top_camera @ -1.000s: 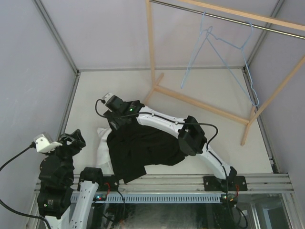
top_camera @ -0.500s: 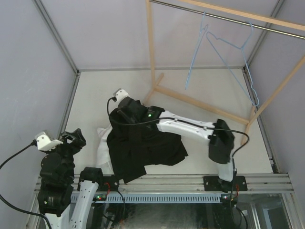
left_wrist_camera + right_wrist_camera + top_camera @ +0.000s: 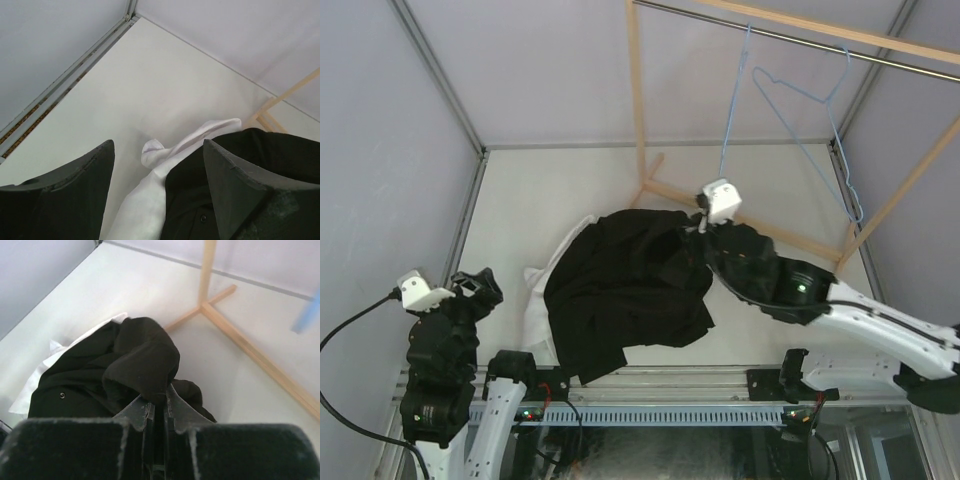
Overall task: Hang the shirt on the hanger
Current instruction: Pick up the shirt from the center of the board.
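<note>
The white shirt [image 3: 534,302] lies crumpled on the table, mostly hidden under a black garment [image 3: 620,290]; only its left edge shows. My right gripper [image 3: 699,229] is shut on a fold of the black garment [image 3: 140,360] and holds that fold raised at the heap's right side. White shirt fabric [image 3: 31,384] peeks out on the left in the right wrist view. My left gripper [image 3: 472,290] hovers open at the near left, apart from the shirt [image 3: 150,200], nothing between its fingers. A blue wire hanger [image 3: 791,86] hangs from the rod at the back right.
A wooden rack [image 3: 640,100] with a metal rod [image 3: 790,38] stands at the back right; its base beams [image 3: 250,347] cross the table behind the heap. Grey walls close in the table on the left, back and right.
The right arm swung from the heap's left end to its right side, shut on the black garment and pulled a fold up and rightward. More white shirt shows at the upper left. The left arm barely moved.
</note>
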Robot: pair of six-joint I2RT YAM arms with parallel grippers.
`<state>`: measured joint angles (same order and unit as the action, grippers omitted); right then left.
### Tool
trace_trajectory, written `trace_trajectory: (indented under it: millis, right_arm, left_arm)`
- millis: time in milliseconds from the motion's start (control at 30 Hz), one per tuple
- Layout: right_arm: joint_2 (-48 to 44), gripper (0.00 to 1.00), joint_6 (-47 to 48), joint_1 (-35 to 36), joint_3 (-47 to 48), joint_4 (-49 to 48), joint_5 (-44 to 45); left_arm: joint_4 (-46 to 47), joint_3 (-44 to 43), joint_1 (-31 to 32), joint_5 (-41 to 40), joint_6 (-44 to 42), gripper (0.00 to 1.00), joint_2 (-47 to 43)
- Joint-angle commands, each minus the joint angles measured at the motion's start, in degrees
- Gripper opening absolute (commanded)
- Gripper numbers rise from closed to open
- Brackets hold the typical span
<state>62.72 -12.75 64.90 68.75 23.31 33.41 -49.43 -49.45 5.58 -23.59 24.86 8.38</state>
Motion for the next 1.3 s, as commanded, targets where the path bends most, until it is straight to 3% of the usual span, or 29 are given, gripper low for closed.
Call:
trace_trajectory:
  millis: [0,200,400,833,1000,1267]
  right_arm:
    - [-11.9,0.0,-4.4,-0.1,-4.5,1.8,7.2]
    - [-23.3,0.0,-5.3,-8.7,-5.7,10.2,9.7]
    - [-31.3,0.0,-1.9,-21.9,-2.8,10.1,7.5]
    - [-23.3,0.0,4.3,-33.7,13.0,11.2,8.9]
    - [-18.0,0.0,1.3,-43.4,21.3,15.7,-1.9]
    - [-13.9,0.0,-8.9,-71.7,27.6,17.4,-31.8]
  left_arm:
    - [1.9,0.9,-0.4,1.3,0.0,0.75,2.1]
    - [2.1,0.9,-0.4,2.0,-0.1,0.76,3.1]
    - [2.2,0.9,-0.5,2.6,-0.1,0.75,4.1]
    - [2.1,0.9,-0.4,3.5,-0.2,0.75,5.7]
    - [2.1,0.9,-0.4,4.0,-0.3,0.76,6.2]
    - [2.3,1.1,-0.4,4.5,-0.4,0.76,6.6]
